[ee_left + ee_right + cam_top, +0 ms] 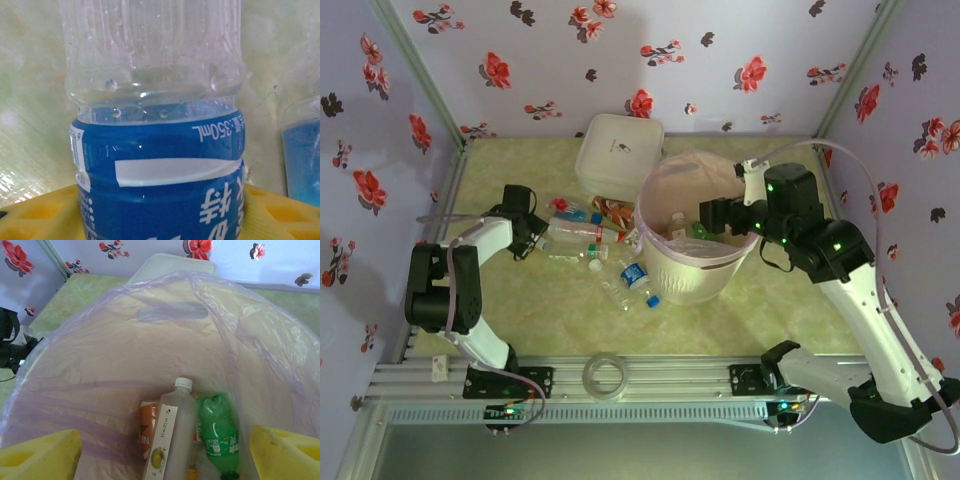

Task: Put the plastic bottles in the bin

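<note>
So here's where we're at: the left claw (pixel 538 240) is down on the tabletop (pixel 520 320) at the left of the overhead frame, nosed into the heap of loose bottles (pixel 582 235) beside the bin (pixel 695 275). In its own camera a clear bottle with a blue label (pixel 160 200) sits dead centre. The yellow pads (pixel 37 217) are either side of it at the bottom edge, right up against its outline, but we honestly can't tell if they're squeezing it or just flanking it. The right claw (pixel 705 214) hangs over the bin's mouth, right of centre in the overhead frame, spread wide with nothing in it. Below it we count a white-capped bottle (pixel 172 435), a green one (pixel 217 432) and an orange-labelled one (pixel 147 425) lying in the bottom. What worries us: that blue-label bottle is round, thin-walled and beaded with droplets, so an off-centre pinch could squirt it out sideways or crush it. It also has a neighbour (pixel 302 165) just beside it at the right edge of the frame, which could get shoved. And if the left arm heads for the bin while the right claw sits over it, we'd guess the two could bump. The bottle could also clip the loose pink bag (pixel 260 325) at the rim and bounce back out.
</note>
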Controlling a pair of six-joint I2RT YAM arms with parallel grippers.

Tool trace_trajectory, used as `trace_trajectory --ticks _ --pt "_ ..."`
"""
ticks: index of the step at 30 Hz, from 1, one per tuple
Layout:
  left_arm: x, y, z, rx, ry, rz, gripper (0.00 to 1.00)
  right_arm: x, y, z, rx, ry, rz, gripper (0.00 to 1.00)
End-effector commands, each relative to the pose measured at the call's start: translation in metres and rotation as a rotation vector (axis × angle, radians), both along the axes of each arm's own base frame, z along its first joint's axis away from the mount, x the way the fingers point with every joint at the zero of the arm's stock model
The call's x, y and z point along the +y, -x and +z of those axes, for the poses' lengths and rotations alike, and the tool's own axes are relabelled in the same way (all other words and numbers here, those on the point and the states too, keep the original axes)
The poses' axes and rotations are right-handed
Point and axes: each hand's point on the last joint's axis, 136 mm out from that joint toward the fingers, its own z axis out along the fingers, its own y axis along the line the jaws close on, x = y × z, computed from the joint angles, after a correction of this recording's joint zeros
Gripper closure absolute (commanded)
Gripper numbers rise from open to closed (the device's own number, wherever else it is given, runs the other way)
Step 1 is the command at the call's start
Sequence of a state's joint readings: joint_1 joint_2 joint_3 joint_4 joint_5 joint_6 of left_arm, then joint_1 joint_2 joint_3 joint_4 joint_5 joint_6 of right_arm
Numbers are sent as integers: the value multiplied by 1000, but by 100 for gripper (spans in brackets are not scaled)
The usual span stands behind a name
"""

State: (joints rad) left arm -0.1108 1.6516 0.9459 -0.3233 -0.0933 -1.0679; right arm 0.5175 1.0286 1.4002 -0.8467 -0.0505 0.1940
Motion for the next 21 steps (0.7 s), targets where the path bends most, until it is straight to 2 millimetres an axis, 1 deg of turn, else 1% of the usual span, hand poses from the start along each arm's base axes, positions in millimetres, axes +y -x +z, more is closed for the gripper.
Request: trace_trajectory --ticks 1,4,7,8,10,11,12,14,16,18,21 --pt "4 -6 23 -41 -13 -16 36 -7 2 20 -42 -24 -30 12" --pt "7 -6 44 -73 -39 -34 37 -7 1 26 -55 -32 -32 12" --pt "8 -6 72 -129 -63 -76 42 -5 -2 33 -65 -46 -35 12" --pt "7 -6 82 -154 -70 -94 49 -3 -4 34 -61 -52 -37 12" --pt "4 -4 102 -210 -74 -135 67 3 -8 36 -53 -62 -25 12" --pt "1 -3 112 -241 -70 -159 75 8 -10 36 -50 -67 -14 12" --pt "-4 -2 121 -272 -59 -187 82 14 -12 39 -54 -71 -1 13" --pt "-16 1 140 -340 -25 -258 91 28 -16 46 -69 -73 28 13" --pt "-35 2 159 -428 22 -357 100 44 -18 55 -92 -72 64 13" --pt "-67 5 191 -576 48 -533 100 63 -20 63 -106 -75 108 13" --pt "-106 20 225 -686 66 -719 100 92 -22 74 -113 -89 177 13"
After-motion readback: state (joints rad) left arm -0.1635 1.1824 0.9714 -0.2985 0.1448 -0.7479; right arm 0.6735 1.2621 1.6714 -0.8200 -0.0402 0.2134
